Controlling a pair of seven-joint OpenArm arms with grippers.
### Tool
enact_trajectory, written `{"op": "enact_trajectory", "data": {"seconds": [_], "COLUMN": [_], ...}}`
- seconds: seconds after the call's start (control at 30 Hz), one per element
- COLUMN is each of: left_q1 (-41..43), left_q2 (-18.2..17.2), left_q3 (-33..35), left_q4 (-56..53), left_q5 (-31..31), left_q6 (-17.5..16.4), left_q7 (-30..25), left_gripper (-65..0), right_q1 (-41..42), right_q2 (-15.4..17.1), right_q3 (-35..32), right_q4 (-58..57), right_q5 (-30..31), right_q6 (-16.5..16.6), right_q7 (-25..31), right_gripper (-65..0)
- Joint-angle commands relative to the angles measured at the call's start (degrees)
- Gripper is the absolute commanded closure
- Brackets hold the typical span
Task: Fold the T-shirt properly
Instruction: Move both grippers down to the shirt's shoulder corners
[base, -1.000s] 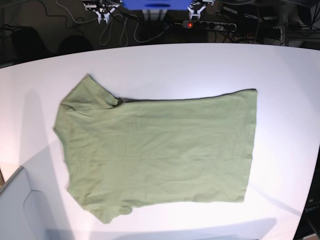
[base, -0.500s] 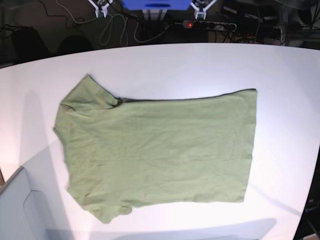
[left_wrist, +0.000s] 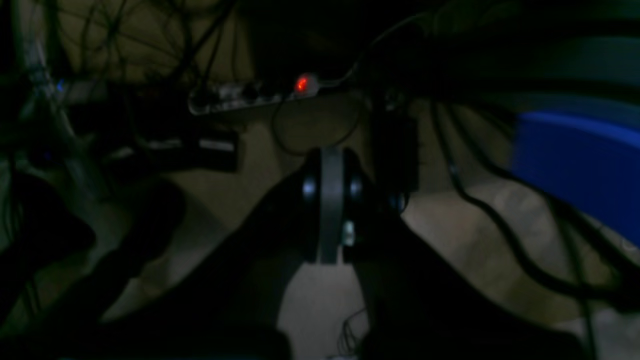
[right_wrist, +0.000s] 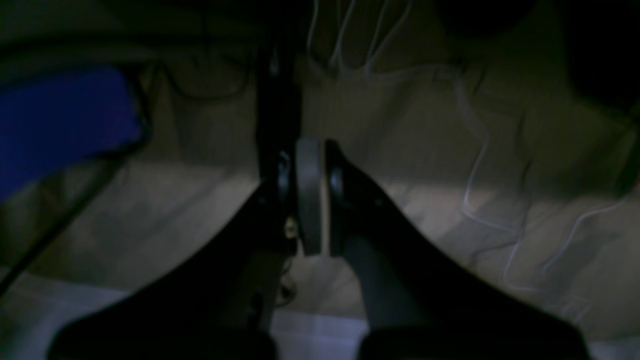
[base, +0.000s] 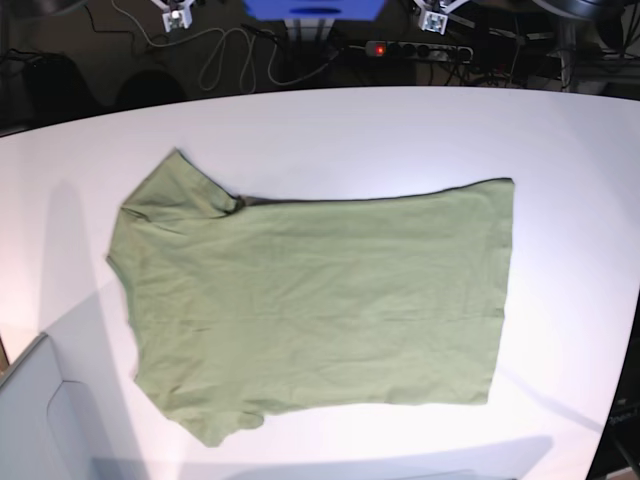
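The olive-green T-shirt (base: 320, 300) lies spread flat on the white table (base: 350, 125), neckline to the left, hem to the right, one sleeve at the upper left and one at the lower left. Both grippers are far from it, beyond the table's back edge. The left gripper (base: 433, 18) shows at the top right of the base view, and the right gripper (base: 176, 17) at the top left. In the left wrist view the left gripper (left_wrist: 330, 200) has its pads pressed together, empty. In the right wrist view the right gripper (right_wrist: 310, 195) is likewise shut and empty. Neither wrist view shows the shirt.
Behind the table lie a power strip with a red light (base: 415, 49), loose cables (base: 225, 55) and a blue box (base: 315, 8). The strip (left_wrist: 250, 95) and box (left_wrist: 580, 165) also show in the left wrist view. A grey panel (base: 40, 420) sits at the front left corner.
Both grippers have moved up and outward along the top edge of the base view, away from the table. The T-shirt has not moved.
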Motion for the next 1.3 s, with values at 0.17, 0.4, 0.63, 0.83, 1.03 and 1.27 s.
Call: {"op": "enact_trajectory", "data": {"seconds": [0.17,0.4,0.63,0.83,1.03,1.27], "left_q1": [7.3,9.5,6.4,-2.3,-15.6,-28.4], "left_q2": [0.4,0.4,-1.5,-4.6,-4.4,-4.6], "left_q3": [-3.9,-7.5,-13.3,-19.9,-26.5,-28.0], "left_q4": [18.4,30.3,31.8,30.2,27.3,14.7], "left_q5": [-0.2,-0.3,-11.8,-27.2,-33.3,-34.7], "left_q6": [-0.2,-0.1,-0.3,-0.3,-0.4,-0.5], "left_q7": [-0.8,-0.8,-0.9,1.2,13.6,18.0], "left_gripper": [-0.5,-7.4,-34.6,-32.3,-35.8,-37.2], "right_q1": [-8.8,-11.5,-6.9,-1.4,1.9,2.8], "right_q2": [4.4,6.2,6.2,5.9,5.9,5.9], "right_q3": [0.5,0.5,0.3,0.0,0.0,0.4], "right_q4": [18.2,35.7,36.1,35.9,35.8,35.7], "right_q5": [0.2,0.2,0.2,0.2,0.2,0.2], "right_q6": [0.3,0.2,0.2,0.2,0.2,0.2], "right_q7": [0.8,-9.4,-9.2,-9.4,-9.4,-9.5], "right_gripper": [0.0,-8.5,-33.1,-35.3,-35.8,-35.9]}}
